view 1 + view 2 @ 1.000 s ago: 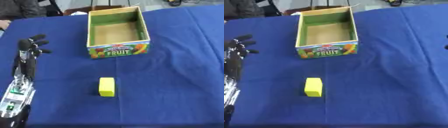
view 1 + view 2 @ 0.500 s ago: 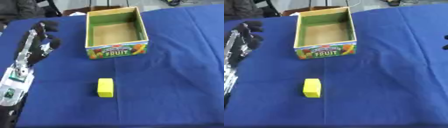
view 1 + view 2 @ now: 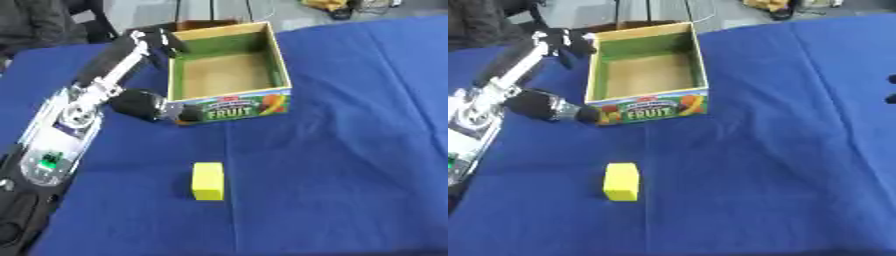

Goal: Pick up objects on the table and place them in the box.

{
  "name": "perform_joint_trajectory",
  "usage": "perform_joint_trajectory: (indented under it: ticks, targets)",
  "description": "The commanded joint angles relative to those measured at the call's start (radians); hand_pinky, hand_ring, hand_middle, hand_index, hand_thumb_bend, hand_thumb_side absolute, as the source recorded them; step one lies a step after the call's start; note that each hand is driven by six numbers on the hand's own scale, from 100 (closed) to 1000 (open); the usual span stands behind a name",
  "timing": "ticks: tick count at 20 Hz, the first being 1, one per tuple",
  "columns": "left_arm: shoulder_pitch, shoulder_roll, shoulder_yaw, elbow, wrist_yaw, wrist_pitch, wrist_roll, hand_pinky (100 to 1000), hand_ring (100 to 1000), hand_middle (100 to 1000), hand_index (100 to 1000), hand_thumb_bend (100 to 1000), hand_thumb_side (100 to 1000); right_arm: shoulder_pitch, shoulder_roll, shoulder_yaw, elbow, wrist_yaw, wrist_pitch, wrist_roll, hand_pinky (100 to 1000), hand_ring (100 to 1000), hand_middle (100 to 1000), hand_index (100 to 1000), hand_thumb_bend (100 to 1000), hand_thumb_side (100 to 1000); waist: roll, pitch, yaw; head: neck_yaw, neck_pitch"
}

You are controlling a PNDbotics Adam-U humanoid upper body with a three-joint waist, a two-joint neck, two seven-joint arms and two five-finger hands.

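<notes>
The left hand (image 3: 156,39) has travelled far in the last second: it was low at the left side of the worktop (image 3: 350,150), and now it is up at the far left corner of the fruit box (image 3: 229,75), just beside the box wall. Its dark fingers look bent near the rim, but I cannot tell if they are open or closed, or if they touch the box. The forearm stretches from the near left corner of the view towards the box.

The yellow block (image 3: 207,180) has not moved. It lies alone on the blue cloth, well apart from the box and nearer to the robot, and nothing holds it. The box is empty inside.

Of the right hand (image 3: 891,89) only dark tips show at the right edge of the right eye view; its state is not clear.

So, in my judgement, the placing is not yet begun. The left hand is still moving above the table, while the block waits to be picked.
</notes>
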Motion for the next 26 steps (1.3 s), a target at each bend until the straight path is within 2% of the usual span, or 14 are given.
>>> perform_joint_trajectory:
  ticks: [1, 7, 19, 26]
  targets:
    - [-0.004, 0.03, -0.038, -0.001, -0.094, -0.033, -0.092, 594, 669, 655, 735, 1000, 646, -0.015, -0.018, -0.005, -0.008, 0.003, 0.0, 0.004, 448, 624, 667, 807, 298, 720, -0.006, -0.014, 0.001, -0.005, -0.016]
    - [0.02, 0.024, -0.07, 0.045, -0.188, -0.084, -0.168, 584, 604, 595, 726, 1000, 607, -0.017, -0.014, -0.001, -0.006, 0.001, 0.002, 0.008, 449, 624, 667, 808, 296, 722, -0.006, -0.015, 0.007, -0.007, -0.022]
    - [0.029, -0.036, -0.124, 0.143, -0.205, -0.134, -0.176, 581, 601, 592, 726, 1000, 613, -0.021, -0.011, -0.002, -0.004, -0.001, 0.001, 0.013, 449, 623, 667, 810, 293, 722, -0.011, -0.013, -0.001, -0.008, -0.037]
    - [0.046, -0.056, -0.13, 0.174, -0.227, -0.139, -0.18, 541, 568, 561, 701, 964, 567, -0.021, -0.009, -0.002, -0.004, -0.002, 0.0, 0.014, 449, 623, 667, 811, 291, 723, -0.011, -0.014, 0.002, -0.009, -0.039]
